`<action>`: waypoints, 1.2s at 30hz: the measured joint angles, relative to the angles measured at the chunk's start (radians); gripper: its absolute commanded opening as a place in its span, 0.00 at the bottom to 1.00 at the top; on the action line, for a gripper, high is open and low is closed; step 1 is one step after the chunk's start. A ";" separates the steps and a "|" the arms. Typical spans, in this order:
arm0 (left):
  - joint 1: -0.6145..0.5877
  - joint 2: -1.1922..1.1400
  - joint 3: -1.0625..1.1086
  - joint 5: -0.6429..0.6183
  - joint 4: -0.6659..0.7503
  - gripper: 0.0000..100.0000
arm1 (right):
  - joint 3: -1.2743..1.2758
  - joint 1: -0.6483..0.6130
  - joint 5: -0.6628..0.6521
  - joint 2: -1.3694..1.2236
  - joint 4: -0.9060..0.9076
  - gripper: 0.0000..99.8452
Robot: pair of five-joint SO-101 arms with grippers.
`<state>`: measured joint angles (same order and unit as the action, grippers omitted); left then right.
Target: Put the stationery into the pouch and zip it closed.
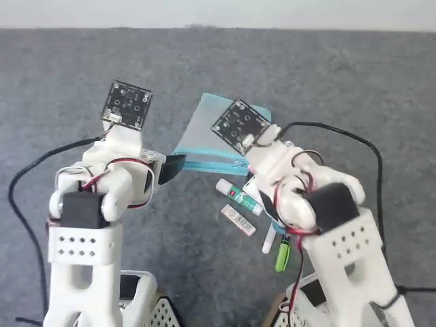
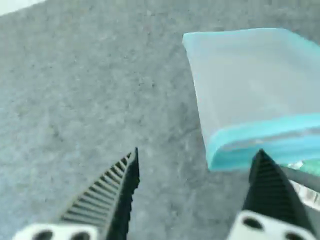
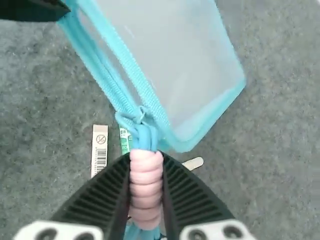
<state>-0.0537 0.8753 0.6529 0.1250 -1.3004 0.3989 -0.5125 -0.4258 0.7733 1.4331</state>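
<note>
Blue pouch (image 1: 197,133) beside glue stick (image 1: 238,196), eraser (image 1: 238,220), perhaps highlighter (image 1: 283,255)

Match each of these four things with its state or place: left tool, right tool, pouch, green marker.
Things:
1. left tool
2. right tool
3. pouch
4. green marker

States or places:
A. lying on the carpet beside the right arm
B. open, holding nothing
C. translucent with blue edging
D. shut on the pink zipper pull

Pairs: 1-B; 2-D; 3-C; 4-A
</note>
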 measured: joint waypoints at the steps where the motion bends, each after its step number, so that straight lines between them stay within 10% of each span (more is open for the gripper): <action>1: 0.000 0.000 0.025 -0.003 0.023 0.33 | 0.000 0.000 -0.002 0.014 0.000 0.01; 21: 0.080 0.000 0.321 -0.086 0.408 0.09 | -0.005 -0.052 -0.003 0.040 0.091 0.01; 36: 0.112 0.000 0.324 -0.299 0.454 0.01 | 0.043 -0.425 -0.003 0.083 0.091 0.35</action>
<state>0.0583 0.8753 0.9766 -0.1741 -0.8462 0.4419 -0.9375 -0.4289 0.8562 1.5236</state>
